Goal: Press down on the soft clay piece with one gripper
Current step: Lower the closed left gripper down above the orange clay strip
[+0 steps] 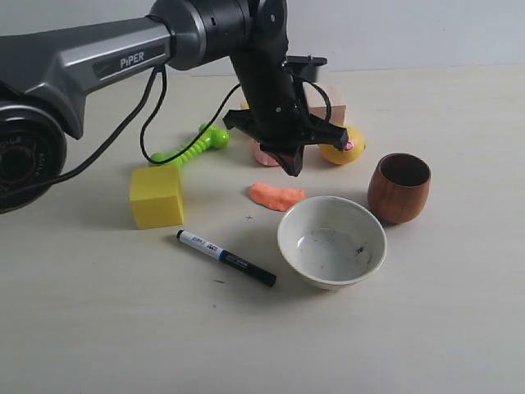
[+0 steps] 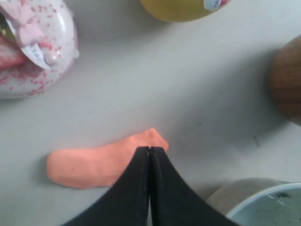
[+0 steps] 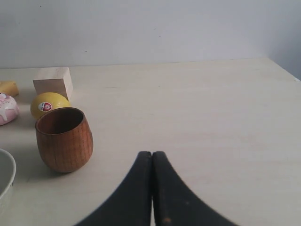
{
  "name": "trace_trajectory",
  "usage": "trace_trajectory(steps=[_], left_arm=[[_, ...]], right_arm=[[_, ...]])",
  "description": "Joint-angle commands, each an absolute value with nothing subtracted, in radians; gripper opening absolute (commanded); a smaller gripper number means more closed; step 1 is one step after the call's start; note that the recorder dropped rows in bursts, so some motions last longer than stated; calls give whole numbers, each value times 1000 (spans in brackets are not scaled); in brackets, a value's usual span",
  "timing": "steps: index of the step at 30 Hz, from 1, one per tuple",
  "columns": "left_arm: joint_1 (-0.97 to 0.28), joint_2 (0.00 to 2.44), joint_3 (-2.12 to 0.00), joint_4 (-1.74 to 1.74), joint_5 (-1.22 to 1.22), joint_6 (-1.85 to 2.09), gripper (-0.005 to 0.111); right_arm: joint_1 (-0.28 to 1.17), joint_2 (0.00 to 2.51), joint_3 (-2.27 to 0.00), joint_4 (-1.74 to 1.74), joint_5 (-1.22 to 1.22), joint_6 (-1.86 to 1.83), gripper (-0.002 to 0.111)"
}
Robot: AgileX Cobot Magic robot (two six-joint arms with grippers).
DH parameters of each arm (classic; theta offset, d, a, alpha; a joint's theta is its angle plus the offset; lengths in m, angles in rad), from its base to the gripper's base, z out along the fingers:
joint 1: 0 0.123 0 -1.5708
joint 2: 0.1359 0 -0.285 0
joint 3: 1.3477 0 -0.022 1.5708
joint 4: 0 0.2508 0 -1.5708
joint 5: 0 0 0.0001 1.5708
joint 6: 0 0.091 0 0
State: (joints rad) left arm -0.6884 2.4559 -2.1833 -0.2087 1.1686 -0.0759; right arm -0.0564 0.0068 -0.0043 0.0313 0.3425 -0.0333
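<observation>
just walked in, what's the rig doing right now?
The left claw is shut and pointed down over the soft clay piece. Its tips look to be just above one end of the clay; contact can't be confirmed from these views. The right claw is shut too, holding nothing, off to the side away from the wooden cup.

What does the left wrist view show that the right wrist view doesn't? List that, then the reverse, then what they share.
Only the left wrist view: the soft clay piece, lying flat on the table, and the left gripper, jaws shut, its tip in front of the clay.
Only the right wrist view: the wooden block, a yellow piece cut off at the frame edge, the back wall, and the right gripper, jaws shut over bare table.
Both: the wooden cup, the lemon, the pink toy cake and part of the white bowl.
</observation>
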Motion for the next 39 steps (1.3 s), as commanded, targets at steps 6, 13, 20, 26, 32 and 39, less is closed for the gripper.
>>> trace_trajectory(steps=[6, 13, 20, 26, 32, 39], left_arm=[[-690, 2485, -2200, -192, 1176, -26, 0], [-690, 2485, -2200, -164, 1174, 0, 0], [-677, 2485, -2200, -160, 1199, 64, 0], [-677, 2485, -2200, -175, 1209, 147, 0], [-677, 2485, -2200, -175, 1221, 183, 0], [-677, 2486, -2200, -168, 1221, 242, 0]], right_arm=[[-61, 0, 0, 28, 335, -34, 0], [-61, 0, 0, 28, 335, -34, 0], [-61, 0, 0, 28, 335, -34, 0], [-61, 0, 0, 28, 335, -34, 0], [-61, 0, 0, 28, 335, -34, 0], [-61, 0, 0, 28, 335, -34, 0]])
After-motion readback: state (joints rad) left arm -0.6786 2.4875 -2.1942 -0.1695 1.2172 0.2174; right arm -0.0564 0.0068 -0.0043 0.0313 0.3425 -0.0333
